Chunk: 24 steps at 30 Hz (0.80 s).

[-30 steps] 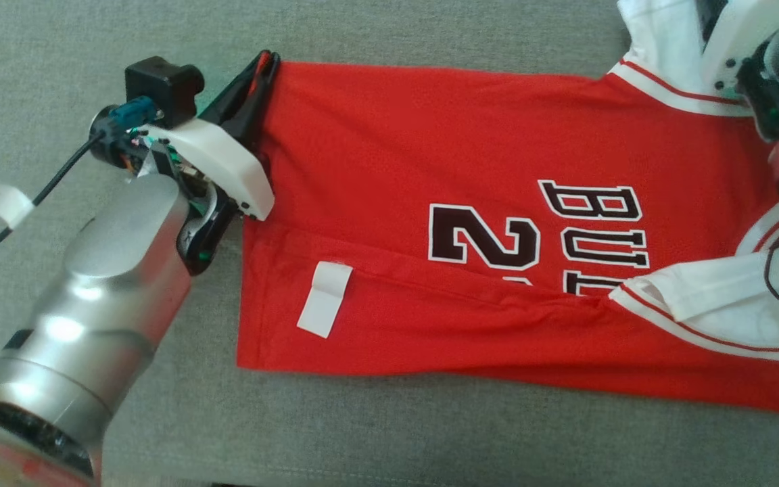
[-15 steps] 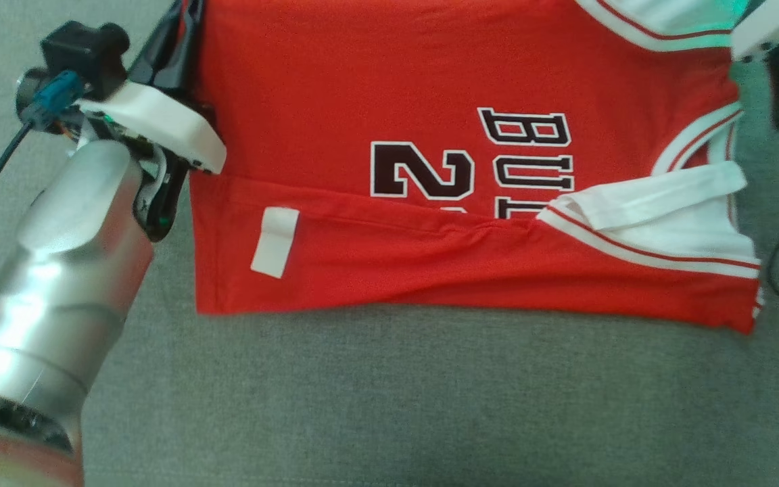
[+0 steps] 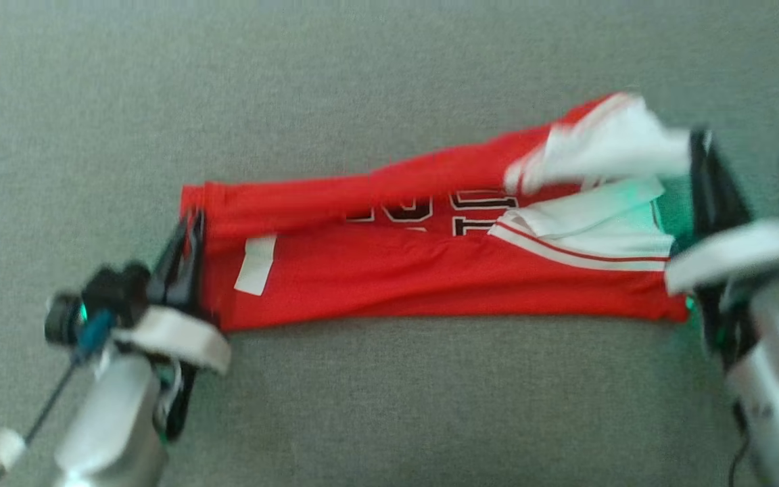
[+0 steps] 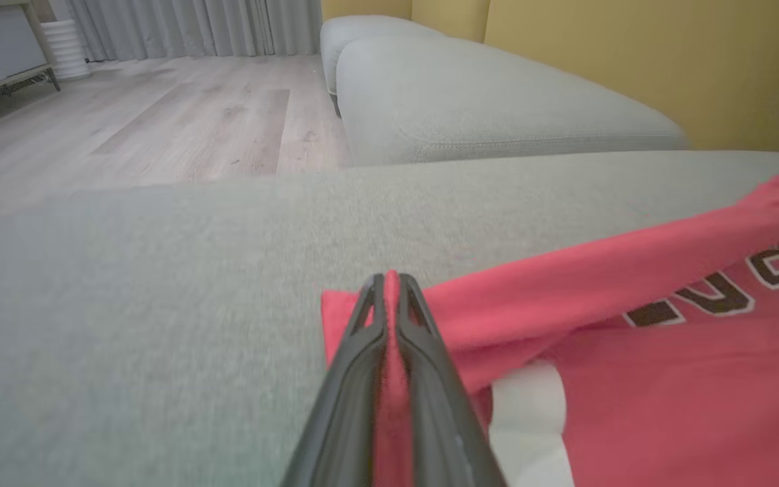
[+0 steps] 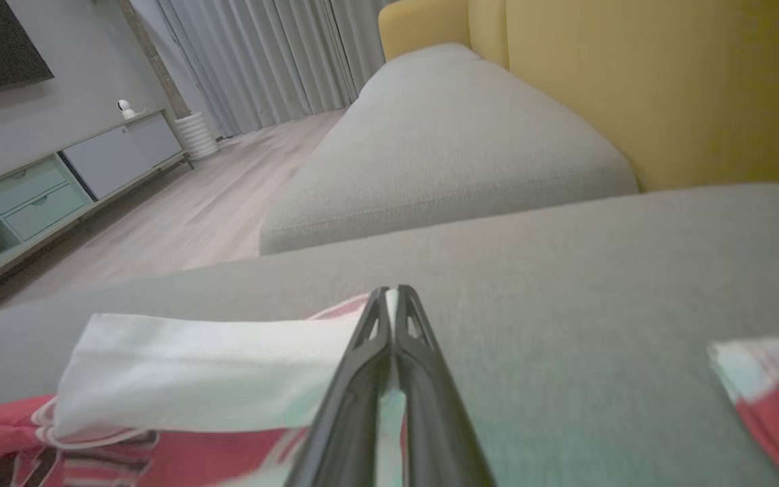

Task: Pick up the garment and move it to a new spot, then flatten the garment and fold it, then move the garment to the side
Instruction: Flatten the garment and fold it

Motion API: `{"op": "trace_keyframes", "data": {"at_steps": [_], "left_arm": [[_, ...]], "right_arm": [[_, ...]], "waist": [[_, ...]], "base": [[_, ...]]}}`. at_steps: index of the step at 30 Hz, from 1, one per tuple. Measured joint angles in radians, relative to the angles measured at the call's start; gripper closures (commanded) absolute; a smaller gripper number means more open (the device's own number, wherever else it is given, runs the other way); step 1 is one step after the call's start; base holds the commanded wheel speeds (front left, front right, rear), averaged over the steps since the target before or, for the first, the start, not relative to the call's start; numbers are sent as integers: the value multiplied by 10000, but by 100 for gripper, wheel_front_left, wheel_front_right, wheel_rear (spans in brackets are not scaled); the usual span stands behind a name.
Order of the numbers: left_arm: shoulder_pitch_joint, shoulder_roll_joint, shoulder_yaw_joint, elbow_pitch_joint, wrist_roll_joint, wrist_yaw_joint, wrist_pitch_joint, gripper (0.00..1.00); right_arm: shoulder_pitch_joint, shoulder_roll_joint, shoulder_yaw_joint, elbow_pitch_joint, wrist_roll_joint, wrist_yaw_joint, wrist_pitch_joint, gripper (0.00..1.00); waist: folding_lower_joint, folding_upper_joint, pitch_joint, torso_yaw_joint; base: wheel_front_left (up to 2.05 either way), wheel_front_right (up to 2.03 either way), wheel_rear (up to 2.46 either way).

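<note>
A garment (image 3: 430, 291) is lying across a sofa seat (image 3: 389, 101), stretching from left to right as a narrow band. Its far edge is lying folded over toward the near side, on top of the rest. A tag (image 3: 255, 264) is sitting on the garment near its left end. The left gripper (image 3: 190, 220) is sitting at that end with cloth between its fingers (image 4: 352, 379). The right gripper (image 3: 700, 142) is sitting at the right end, cloth likewise between its fingers. In the wrist views a second cushion (image 4: 484, 101) is lying beyond the seat, backrest (image 5: 667, 88) to its right, floor (image 4: 159, 122) to its left.
</note>
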Motion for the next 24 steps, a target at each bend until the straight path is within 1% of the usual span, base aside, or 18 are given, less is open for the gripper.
{"op": "trace_keyframes", "data": {"at_steps": [1, 2, 3, 4, 6, 7, 8, 9, 12, 16, 17, 20, 22, 24], "left_arm": [[280, -86, 194, -23, 111, -10, 0, 93], [518, -184, 418, -42, 169, -40, 0, 62], [717, -251, 633, -96, 255, -52, 0, 62], [870, -270, 792, -155, 460, -61, 0, 1], [1052, -380, 1237, -196, 677, -77, 0, 0], [1101, -435, 1392, -215, 800, -29, 0, 0], [1162, -504, 1580, -234, 966, 40, 0, 0], [1238, -577, 1774, -251, 1089, 138, 0, 0], [1656, -752, 2278, -445, 1580, 422, 0, 0], [2472, -1078, 2834, -1049, 2173, 805, 0, 0], [2663, -1147, 2872, -1197, 2341, 807, 0, 0], [3135, -1423, 2901, -1455, 2698, 784, 0, 0], [3394, -1582, 2920, -1563, 2851, 759, 0, 0], [3494, -1645, 2926, -1584, 2913, 711, 0, 0]], "right_arm": [[385, 52, -8, -148, 115, 0, 0, 100], [744, 130, -17, -245, 232, 0, 0, 100], [1047, 242, -27, -332, 347, 0, 0, 100], [1296, 357, -17, -387, 431, 0, 2, 100], [1617, 585, -38, -435, 443, 0, 4, 100], [1694, 673, -77, -437, 443, 0, 4, 65], [1740, 759, -142, -431, 437, 0, 4, 13], [1752, 836, -221, -407, 362, 0, 4, 0], [1750, 1028, -713, -407, -347, 0, 2, 0], [1778, 1425, -1733, -836, -2215, 0, 2, 0], [1815, 1582, -1981, -1011, -2675, 0, 0, 0], [2250, 1914, -2197, -1225, -3779, 0, -10, 0], [2682, 2109, -2372, -1189, -3996, 0, -10, 0], [2866, 2144, -2389, -1139, -4130, 0, -10, 0]], "waist": [[0, 0, -89, -29], [0, 0, -174, -55], [0, 0, -244, -82], [-1, 0, -297, -119], [1, 0, -379, -178], [2, 0, -418, -193], [2, 0, -459, -204], [2, 0, -504, -215], [2, 0, -669, -252], [2, 0, -977, -282], [2, 0, -1068, -281], [1, 0, -1346, -243], [1, 0, -1517, -196], [1, 0, -1596, -169]], "base": [[0, 0, 0], [0, 0, 0], [0, 0, 0], [0, 0, 0], [0, 0, 0], [0, 0, 0], [0, 0, 0], [0, 0, 0], [0, 0, 0], [0, 0, 0], [0, 0, 0], [0, 0, 0], [0, 0, 0], [0, 0, 0]]}}
